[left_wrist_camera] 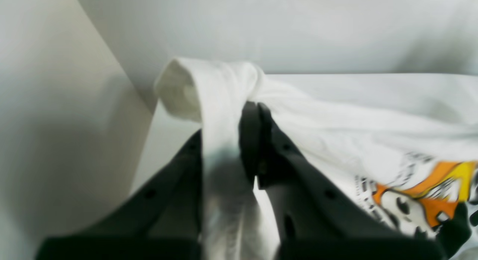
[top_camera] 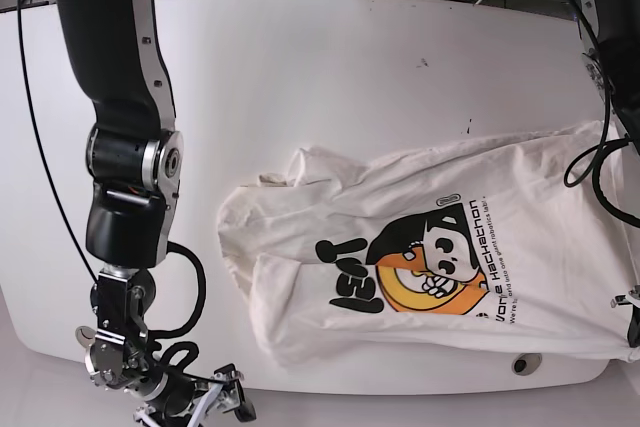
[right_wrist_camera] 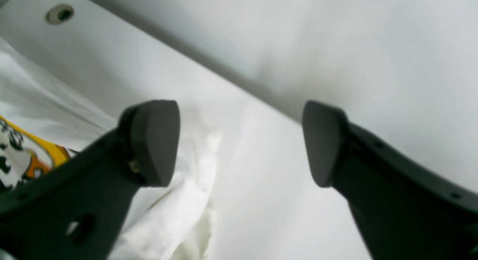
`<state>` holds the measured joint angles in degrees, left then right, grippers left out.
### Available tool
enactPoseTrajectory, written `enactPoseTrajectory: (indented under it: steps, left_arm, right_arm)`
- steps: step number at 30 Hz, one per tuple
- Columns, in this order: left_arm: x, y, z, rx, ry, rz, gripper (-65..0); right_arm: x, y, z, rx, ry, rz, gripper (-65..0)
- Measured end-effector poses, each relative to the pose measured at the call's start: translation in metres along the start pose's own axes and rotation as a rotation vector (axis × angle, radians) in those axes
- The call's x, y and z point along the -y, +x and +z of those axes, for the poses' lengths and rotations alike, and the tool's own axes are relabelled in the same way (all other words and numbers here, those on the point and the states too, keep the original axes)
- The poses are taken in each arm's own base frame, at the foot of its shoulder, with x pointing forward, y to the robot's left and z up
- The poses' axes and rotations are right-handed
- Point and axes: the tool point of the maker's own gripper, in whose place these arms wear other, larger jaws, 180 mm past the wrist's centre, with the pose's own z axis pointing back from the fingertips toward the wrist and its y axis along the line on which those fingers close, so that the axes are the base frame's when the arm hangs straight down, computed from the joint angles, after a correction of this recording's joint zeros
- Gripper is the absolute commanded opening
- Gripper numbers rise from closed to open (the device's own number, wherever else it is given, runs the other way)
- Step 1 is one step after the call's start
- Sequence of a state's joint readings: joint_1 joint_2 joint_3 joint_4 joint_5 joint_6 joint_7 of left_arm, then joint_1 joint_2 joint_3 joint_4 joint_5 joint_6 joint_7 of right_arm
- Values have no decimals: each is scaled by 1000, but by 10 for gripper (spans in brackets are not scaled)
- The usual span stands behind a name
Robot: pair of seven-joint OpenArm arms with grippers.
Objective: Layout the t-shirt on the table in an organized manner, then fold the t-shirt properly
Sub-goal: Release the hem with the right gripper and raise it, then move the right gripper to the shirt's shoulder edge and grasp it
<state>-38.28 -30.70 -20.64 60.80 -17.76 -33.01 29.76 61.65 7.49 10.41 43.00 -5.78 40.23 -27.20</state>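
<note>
The white t-shirt (top_camera: 400, 217) lies spread on the white table (top_camera: 300, 67) with its orange, yellow and black print (top_camera: 425, 262) facing up. In the left wrist view my left gripper (left_wrist_camera: 257, 112) has its jaws pressed together on a bunched fold of the t-shirt (left_wrist_camera: 209, 88), lifted off the table; the print (left_wrist_camera: 425, 192) shows lower right. My right gripper (right_wrist_camera: 241, 144) stands wide open with nothing between its fingers, just beside the t-shirt's edge (right_wrist_camera: 186, 200). In the base view the right gripper (top_camera: 228, 395) sits at the table's front edge, left of the shirt.
A round grommet hole (top_camera: 527, 362) lies by the front edge under the shirt's hem, and it also shows in the right wrist view. Cables (top_camera: 590, 162) hang at the right. The right arm (top_camera: 120, 147) stands over the table's left side.
</note>
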Motion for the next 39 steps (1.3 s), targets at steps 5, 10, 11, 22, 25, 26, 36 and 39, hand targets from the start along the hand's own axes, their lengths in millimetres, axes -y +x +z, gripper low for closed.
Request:
enactPoseTrajectory:
  steps: [5, 10, 11, 22, 25, 26, 36, 39]
  left_arm:
    - [-10, 24, 4, 55, 19, -9, -239]
    - [-41, 26, 12, 53, 158, 56, -200]
    - [-45, 25, 13, 50, 170, 58, -199]
    - [-32, 45, 18, 88, 147, 18, -200]
    - [-35, 35, 21, 57, 152, 25, -201]
    - [-37, 29, 24, 42, 153, 35, -201]
    - [-37, -31, 60, -90, 159, 102, -203]
    - [-20, -42, 68, -98, 111, 98, -204]
  right_arm:
    - [8, 30, 6, 14, -21, 27, 0]
    - [14, 16, 20, -61, -66, 70, 0]
    - [13, 10, 22, -80, -71, 74, 0]
    - [-13, -87, 63, -308, -138, 107, 0]
    - [-25, -113, 67, -330, -122, 40, 0]
    - [-29, -123, 68, -345, -117, 15, 0]
    - [-66, -210, 89, -443, -14, -248, 0]
    - [-85, -218, 89, -428, 58, -315, 0]
